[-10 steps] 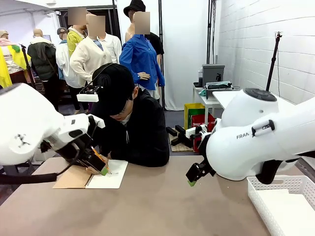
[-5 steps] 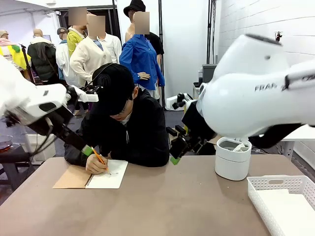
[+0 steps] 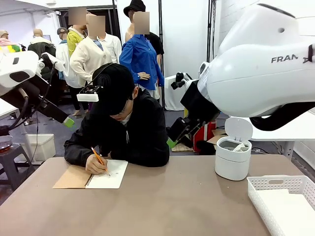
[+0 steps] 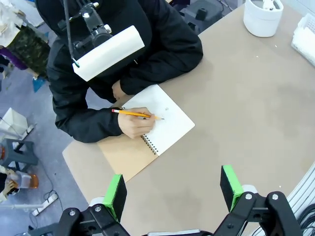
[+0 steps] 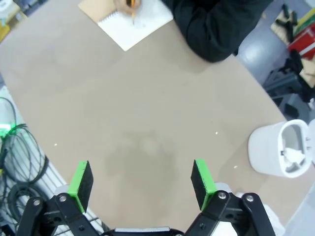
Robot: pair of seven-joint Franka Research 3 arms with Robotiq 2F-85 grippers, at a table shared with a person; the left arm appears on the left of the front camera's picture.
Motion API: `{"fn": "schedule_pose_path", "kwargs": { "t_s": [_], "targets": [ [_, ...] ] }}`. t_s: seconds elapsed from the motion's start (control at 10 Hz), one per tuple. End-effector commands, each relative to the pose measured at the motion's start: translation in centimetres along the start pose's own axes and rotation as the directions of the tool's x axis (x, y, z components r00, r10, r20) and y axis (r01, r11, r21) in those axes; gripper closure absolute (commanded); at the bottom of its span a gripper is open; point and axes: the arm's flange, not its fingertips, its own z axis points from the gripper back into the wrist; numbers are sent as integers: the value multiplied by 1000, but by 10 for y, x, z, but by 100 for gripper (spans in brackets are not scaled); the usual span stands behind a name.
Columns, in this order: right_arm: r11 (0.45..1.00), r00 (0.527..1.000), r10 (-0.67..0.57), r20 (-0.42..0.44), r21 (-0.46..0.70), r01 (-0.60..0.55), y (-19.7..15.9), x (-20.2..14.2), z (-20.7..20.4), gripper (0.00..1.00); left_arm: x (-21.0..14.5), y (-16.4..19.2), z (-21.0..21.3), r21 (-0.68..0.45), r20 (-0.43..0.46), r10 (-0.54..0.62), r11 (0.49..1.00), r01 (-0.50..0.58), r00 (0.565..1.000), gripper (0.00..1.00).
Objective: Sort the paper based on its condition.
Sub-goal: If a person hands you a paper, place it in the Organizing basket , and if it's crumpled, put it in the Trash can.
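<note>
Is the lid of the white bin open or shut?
Open. The white bin has its lid flipped upright behind the rim; its inside shows.

White paper (image 3: 291,214) lies flat and smooth inside the basket (image 3: 258,196) at right, while a smaller piece (image 5: 294,156), seemingly crumpled, sits down inside the open bin (image 5: 263,147).

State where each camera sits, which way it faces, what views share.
Front: fixed between the arms, facing across the table at the person writing in the notebook; left end effector, right end effector raised.
Left wrist: above the table, looking down on person and notebook; left end effector open.
Right wrist: above, looking down on table and white bin; right end effector open.
Shared: notebook and bin in all.
</note>
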Motion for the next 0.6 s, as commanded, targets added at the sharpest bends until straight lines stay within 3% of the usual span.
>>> {"fn": "schedule_pose_path", "kwargs": {
  "t_s": [0.0, 0.3, 0.5],
  "targets": [
    [1000, 1000, -10, -25, 6, 10, 1, -2, -7, 0, 0, -3, -5, -8, -11, -5, 1000, 5, 1000, 0],
    [1000, 1000, 1, -5, -2, -1, 0, -1, 0, 0, 0, -3, -5, -8, -11, -5, 1000, 5, 1000, 0],
    [983, 998, -67, -14, 168, 69, -13, 18, 1, 0, 0, 14, 0, -60, 28, -59, 996, 61, 998, 0]
  ]
}}
